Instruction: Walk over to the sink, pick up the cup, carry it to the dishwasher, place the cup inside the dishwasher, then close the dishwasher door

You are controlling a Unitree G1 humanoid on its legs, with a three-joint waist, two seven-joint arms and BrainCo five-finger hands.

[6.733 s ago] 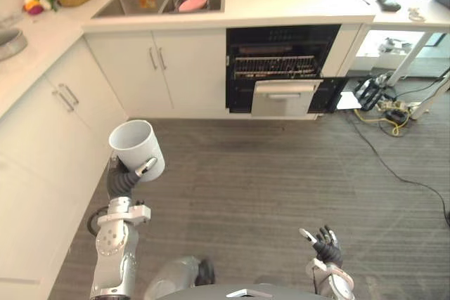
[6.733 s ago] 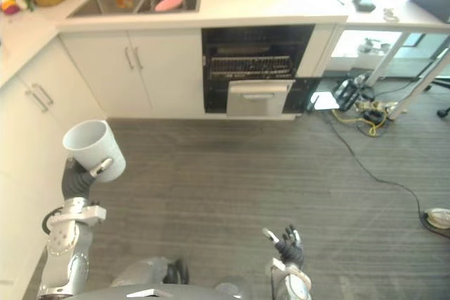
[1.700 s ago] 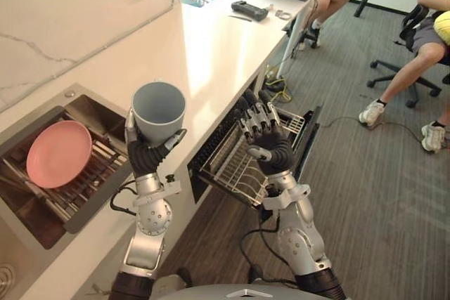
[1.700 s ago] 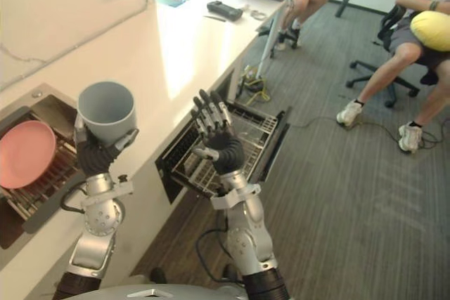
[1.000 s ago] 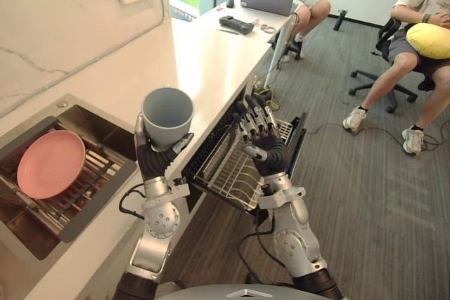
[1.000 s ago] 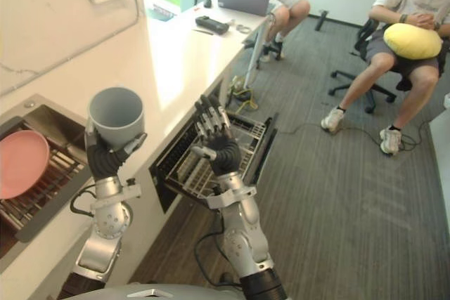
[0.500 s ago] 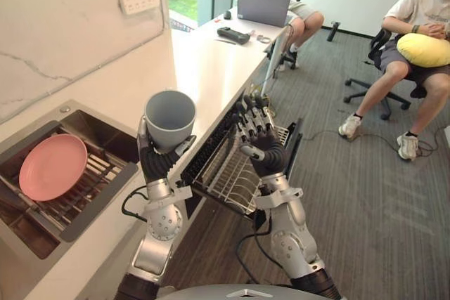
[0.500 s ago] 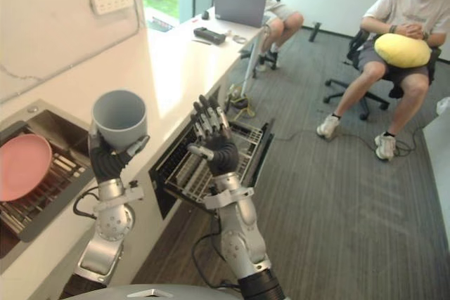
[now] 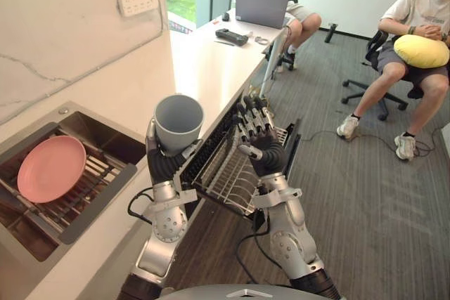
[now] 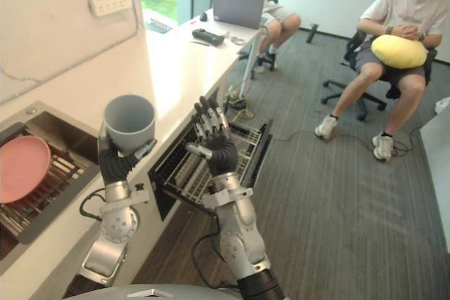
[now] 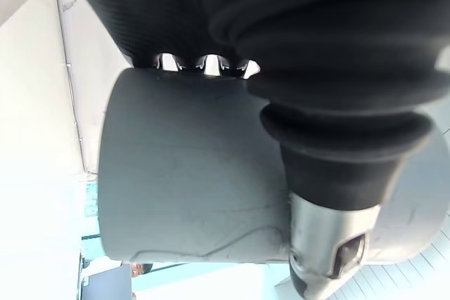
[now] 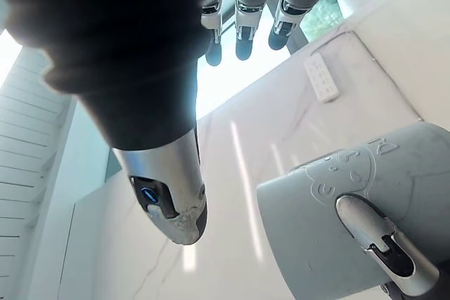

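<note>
Cup (image 9: 178, 119): pale grey, raised face-like design on side, mouth up, gripped in L hand (image 9: 163, 164) above counter (image 9: 204, 74) edge. R hand (image 9: 261, 150) raised, fingers straight, over dishwasher rack (image 9: 219, 177). Vs earlier: cup much nearer rack.

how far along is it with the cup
Pickup looks done: the left hand grips the cup upright, clear of the sink. It is held beside the pulled-out dishwasher rack, right hand open over it. Left: set the cup in the rack, close the door.
</note>
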